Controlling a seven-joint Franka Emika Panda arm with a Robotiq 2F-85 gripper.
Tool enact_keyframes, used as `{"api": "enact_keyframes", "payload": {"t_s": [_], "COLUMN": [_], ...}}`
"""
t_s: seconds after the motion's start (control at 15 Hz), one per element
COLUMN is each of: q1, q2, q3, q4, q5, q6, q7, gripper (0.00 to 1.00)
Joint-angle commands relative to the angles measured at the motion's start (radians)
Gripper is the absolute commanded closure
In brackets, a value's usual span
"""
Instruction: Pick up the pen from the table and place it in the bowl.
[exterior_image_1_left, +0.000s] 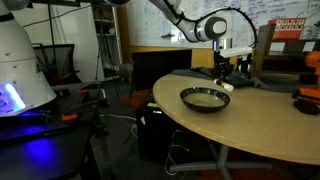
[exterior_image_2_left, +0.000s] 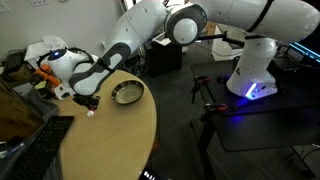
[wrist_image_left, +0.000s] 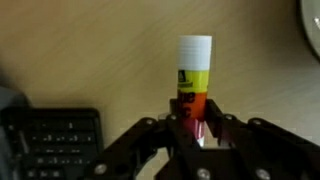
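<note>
The pen (wrist_image_left: 194, 75) is a short thick stick with a white cap and a yellow and orange body. My gripper (wrist_image_left: 195, 125) is shut on its orange end, and the white cap points away toward the table (wrist_image_left: 80, 50). In both exterior views the gripper (exterior_image_1_left: 224, 72) (exterior_image_2_left: 88, 100) hangs over the tan table (exterior_image_1_left: 250, 130) just beside the bowl (exterior_image_1_left: 205, 98) (exterior_image_2_left: 127, 93). The bowl is wide and shallow with a dark rim and a pale inside. The pen's white tip (exterior_image_1_left: 227, 87) shows just below the fingers. I cannot tell whether it touches the table.
A black keyboard (wrist_image_left: 60, 135) (exterior_image_2_left: 45, 145) lies on the table near the gripper. The bowl's rim (wrist_image_left: 312, 15) shows at the wrist view's top right corner. A dark object (exterior_image_1_left: 306, 99) lies at the table's far side. A white robot base with blue light (exterior_image_2_left: 250, 80) stands beside the table.
</note>
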Motion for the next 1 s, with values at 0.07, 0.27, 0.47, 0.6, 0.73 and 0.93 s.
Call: {"api": "enact_keyframes", "payload": {"t_s": [0.07, 0.27, 0.47, 0.6, 0.73, 0.93], "q1": [-0.032, -0.057, -0.086, -0.102, -0.122, -0.150], "q2": [-0.114, -0.168, -0.227, -0.261, -0.297, -0.355], "q3": [0.000, -0.007, -0.009, -0.019, -0.019, -0.018], "q4": [-0.143, -0.226, -0.323, -0.382, -0.450, -0.564], "q5": [0.028, 0.037, 0.042, 0.067, 0.086, 0.121], "q6": [-0.093, -0.077, -0.052, -0.040, -0.032, 0.006], "q7": [0.097, 0.185, 0.270, 0.304, 0.334, 0.367], "gripper": [0.92, 0.92, 0.92, 0.92, 0.92, 0.92]}}
